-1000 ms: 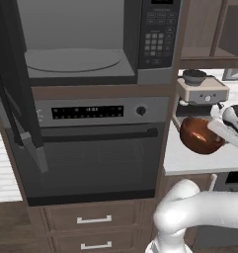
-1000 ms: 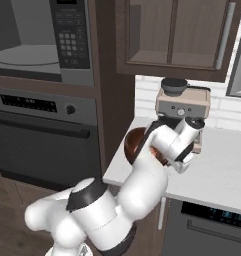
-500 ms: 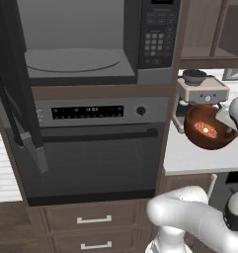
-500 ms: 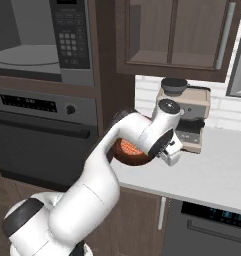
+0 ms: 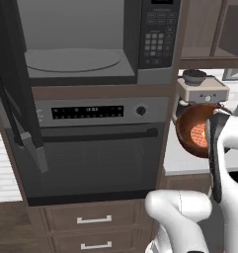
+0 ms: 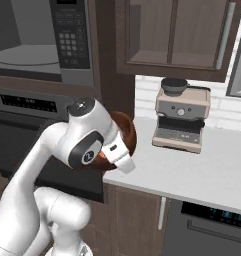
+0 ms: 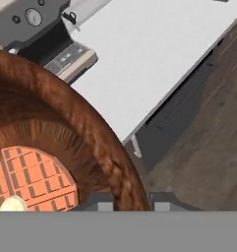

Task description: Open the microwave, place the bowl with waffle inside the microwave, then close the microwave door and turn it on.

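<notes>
Beside the oven: bowl held up, tipped.
Fingers: pinching bowl rim.
Waffle: keep level.
Microwave: open, slide in slowly.

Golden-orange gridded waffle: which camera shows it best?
The hand view: the golden-orange gridded waffle lies close up in the reddish-brown wooden bowl, its grid sharp. The left base view shows the waffle small, partly behind the arm. In the right base view the arm covers most of the bowl.
</notes>
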### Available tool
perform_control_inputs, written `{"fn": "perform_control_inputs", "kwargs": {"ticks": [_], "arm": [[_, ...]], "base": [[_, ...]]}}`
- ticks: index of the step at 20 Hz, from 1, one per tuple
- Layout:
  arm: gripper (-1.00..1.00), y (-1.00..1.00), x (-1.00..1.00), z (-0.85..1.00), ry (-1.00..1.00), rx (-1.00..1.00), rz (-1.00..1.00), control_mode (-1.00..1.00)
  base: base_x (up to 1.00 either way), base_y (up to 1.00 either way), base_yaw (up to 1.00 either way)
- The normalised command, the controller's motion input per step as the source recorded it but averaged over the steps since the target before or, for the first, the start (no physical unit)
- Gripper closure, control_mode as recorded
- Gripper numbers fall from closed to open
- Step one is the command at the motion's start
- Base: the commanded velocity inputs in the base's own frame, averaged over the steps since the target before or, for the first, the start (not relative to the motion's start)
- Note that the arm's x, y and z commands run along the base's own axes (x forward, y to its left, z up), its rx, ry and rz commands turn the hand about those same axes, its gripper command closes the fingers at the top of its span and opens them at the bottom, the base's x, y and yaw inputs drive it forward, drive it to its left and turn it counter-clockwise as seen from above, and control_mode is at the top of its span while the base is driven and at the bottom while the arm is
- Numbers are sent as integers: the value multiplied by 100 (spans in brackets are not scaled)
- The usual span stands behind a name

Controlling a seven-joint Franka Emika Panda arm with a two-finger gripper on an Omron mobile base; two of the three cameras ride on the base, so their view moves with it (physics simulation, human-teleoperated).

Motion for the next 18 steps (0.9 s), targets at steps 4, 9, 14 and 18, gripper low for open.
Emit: {"fn": "perform_control_inputs", "kwargs": {"ticks": [4,9,14,18], "arm": [[100,29,-100,39,-28,6,-46,-100],[100,49,-96,52,-48,10,-28,-100],[100,78,-62,62,-35,12,-3,-100],[100,90,-42,41,-6,12,2,-100]], "base": [[0,0,0],[0,0,0],[0,0,0],[0,0,0]]}}
